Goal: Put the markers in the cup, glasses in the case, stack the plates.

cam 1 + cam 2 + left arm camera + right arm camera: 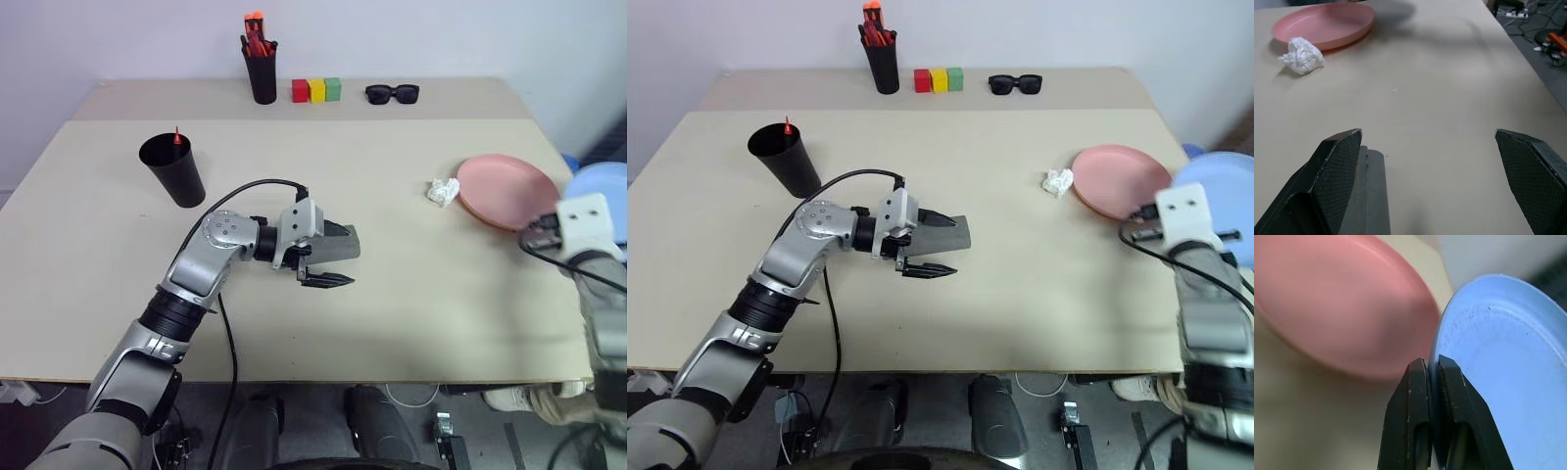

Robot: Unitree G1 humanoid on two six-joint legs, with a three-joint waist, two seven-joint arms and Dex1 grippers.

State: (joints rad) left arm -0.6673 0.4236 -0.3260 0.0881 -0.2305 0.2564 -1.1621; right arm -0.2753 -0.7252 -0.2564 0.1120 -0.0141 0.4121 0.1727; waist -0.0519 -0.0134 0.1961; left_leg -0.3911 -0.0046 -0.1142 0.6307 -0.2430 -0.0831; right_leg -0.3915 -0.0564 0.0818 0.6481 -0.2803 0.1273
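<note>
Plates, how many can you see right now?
2. The pink plate lies on the table's right side beside a crumpled tissue; the blue plate is pinched at its rim by the right gripper, just right of the pink one.

pen holder (263, 73), coloured blocks (316, 90), sunglasses (392, 94), crumpled tissue (443, 190)

A: The bench (392, 323) looks like matt, smooth beige board. The pink plate (505, 189) and the blue plate (1508, 357)?

B: Smooth plastic with a slight sheen. The fingers (1334, 169) carry rough, cross-hatched black pads; the white wad (1302, 55) looks like crumpled paper.
</note>
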